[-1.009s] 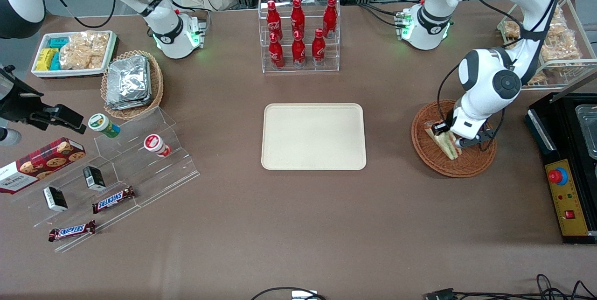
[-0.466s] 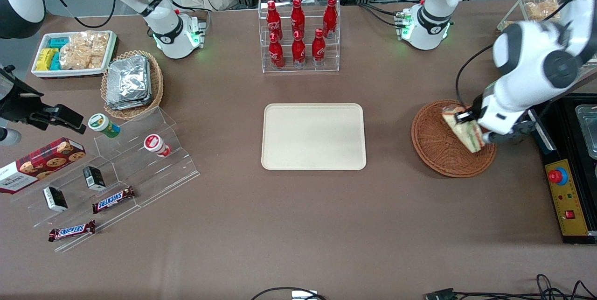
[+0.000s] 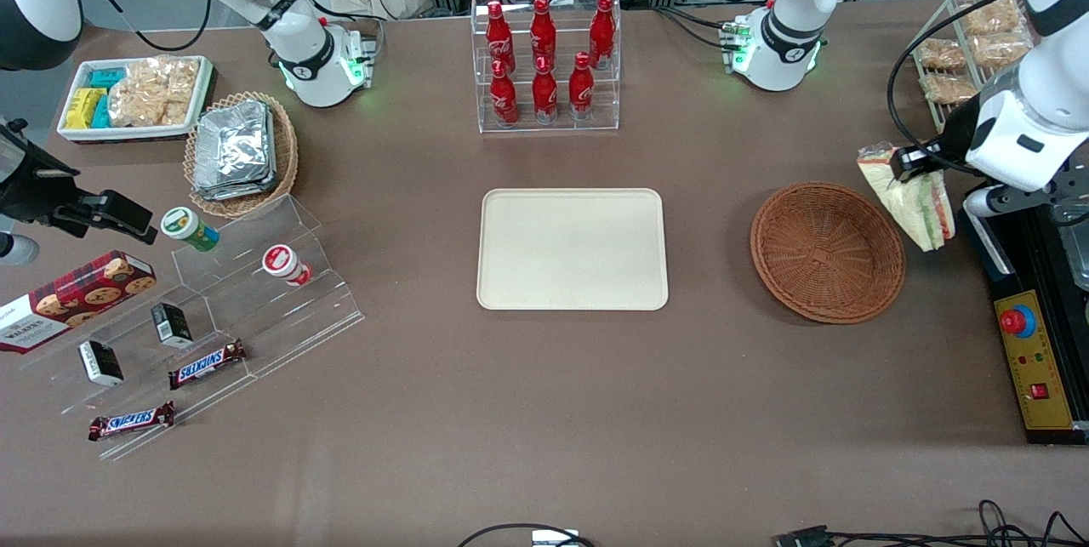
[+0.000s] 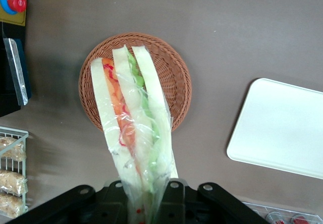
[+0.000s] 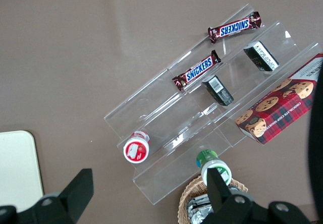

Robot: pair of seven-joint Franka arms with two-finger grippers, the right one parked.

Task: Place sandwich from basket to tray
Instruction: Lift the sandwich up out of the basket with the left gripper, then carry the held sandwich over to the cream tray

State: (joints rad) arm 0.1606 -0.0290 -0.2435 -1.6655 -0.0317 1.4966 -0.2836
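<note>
The clear-wrapped sandwich (image 3: 912, 200) (image 4: 132, 128), a wedge of white bread with orange, red and green layers, hangs in the air, with my left gripper (image 3: 936, 177) (image 4: 144, 196) shut on its narrow end. It is lifted clear of the round brown wicker basket (image 3: 827, 251) (image 4: 174, 72), which holds nothing, and hangs just past the basket's rim toward the working arm's end of the table. The beige rectangular tray (image 3: 572, 248) (image 4: 282, 130) lies flat at the table's middle, bare, a short way from the basket toward the parked arm's end.
A black box with a red stop button (image 3: 1031, 351) lies close under the gripper at the table's end. A wire rack of bagged snacks (image 3: 961, 62) stands farther from the camera. A clear rack of red bottles (image 3: 546, 62) stands farther from the camera than the tray.
The gripper has risen out of the basket with the sandwich and swung toward the working arm's end of the table. The basket now holds nothing.
</note>
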